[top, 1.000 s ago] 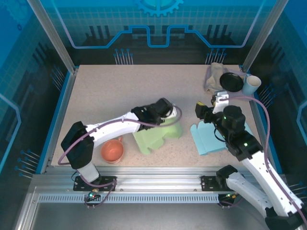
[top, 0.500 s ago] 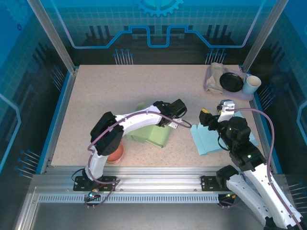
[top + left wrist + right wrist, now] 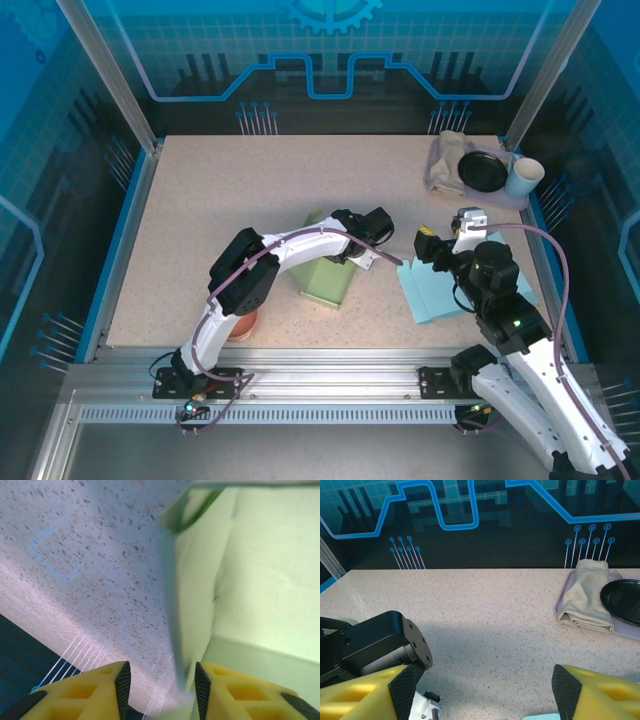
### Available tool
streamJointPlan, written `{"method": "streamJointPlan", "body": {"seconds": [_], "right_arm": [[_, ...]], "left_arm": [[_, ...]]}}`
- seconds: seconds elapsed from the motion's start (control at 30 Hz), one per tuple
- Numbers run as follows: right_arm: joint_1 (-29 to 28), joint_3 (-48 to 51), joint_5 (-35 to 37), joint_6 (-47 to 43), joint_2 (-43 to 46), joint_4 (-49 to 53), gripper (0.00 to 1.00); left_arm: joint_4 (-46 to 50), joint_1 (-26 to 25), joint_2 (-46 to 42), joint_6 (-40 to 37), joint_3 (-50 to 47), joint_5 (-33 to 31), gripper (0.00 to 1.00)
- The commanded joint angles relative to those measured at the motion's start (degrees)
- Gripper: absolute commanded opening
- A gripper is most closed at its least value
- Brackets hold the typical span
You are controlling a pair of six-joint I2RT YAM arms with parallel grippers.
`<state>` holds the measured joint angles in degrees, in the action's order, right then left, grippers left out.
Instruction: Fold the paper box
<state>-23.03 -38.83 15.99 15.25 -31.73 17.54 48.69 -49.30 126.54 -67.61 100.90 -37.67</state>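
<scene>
One green paper box [image 3: 325, 275] stands mid-table, with one wall between the left gripper's [image 3: 160, 675] spread fingers. One blue sheet [image 3: 440, 292] lies at its 3 o'clock by the right gripper [image 3: 485, 695] — jaws wide apart. One orange bowl [image 3: 238, 324] sits at 8 o'clock.

robot lab cell — aluminium frame [image 3: 320, 385], blue panels [image 3: 330, 50]
</scene>
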Motion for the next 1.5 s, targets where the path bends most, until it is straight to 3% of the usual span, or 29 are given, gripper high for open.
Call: {"method": "streamJointPlan", "body": {"seconds": [0.0,0.23,0.43,0.63,0.93,1.27,1.47], "right_arm": [[1.14,0.67,-0.43,0.84,-0.25,-0.93,0.75],[1.36,0.61,-0.5,0.84,-1.32,-1.11,0.75],[1.49,0.61,-0.06,1.0,-1.24,-0.97,0.75],[1.57,0.31,0.56,1.28,-0.97,-0.21,0.75],[1.59,-0.31,-3.66,0.78,-4.34,-0.56,0.75],[1.49,-1.96,-7.09,0.05,-9.23,-0.05,0.74],[1.5,-1.54,-7.27,-0.18,-9.47,-0.48,0.74]], "left_arm": [[0.72,-0.1,-1.78,1.11,1.08,1.13,0.44],[-1.98,-0.32,-5.57,4.43,0.56,2.31,0.45],[-5.71,-0.8,-12.72,14.06,-0.68,7.47,0.45],[-13.39,-0.8,-21.4,32.2,-8.63,8.37,0.45],[-14.61,-0.98,-39.21,73.55,-24.08,3.82,0.49],[-25.97,-1.21,-62.73,92.45,-49.06,2.9,0.59],[-32.64,-1.2,-65.59,97.93,-56.69,10.78,0.62]]}}
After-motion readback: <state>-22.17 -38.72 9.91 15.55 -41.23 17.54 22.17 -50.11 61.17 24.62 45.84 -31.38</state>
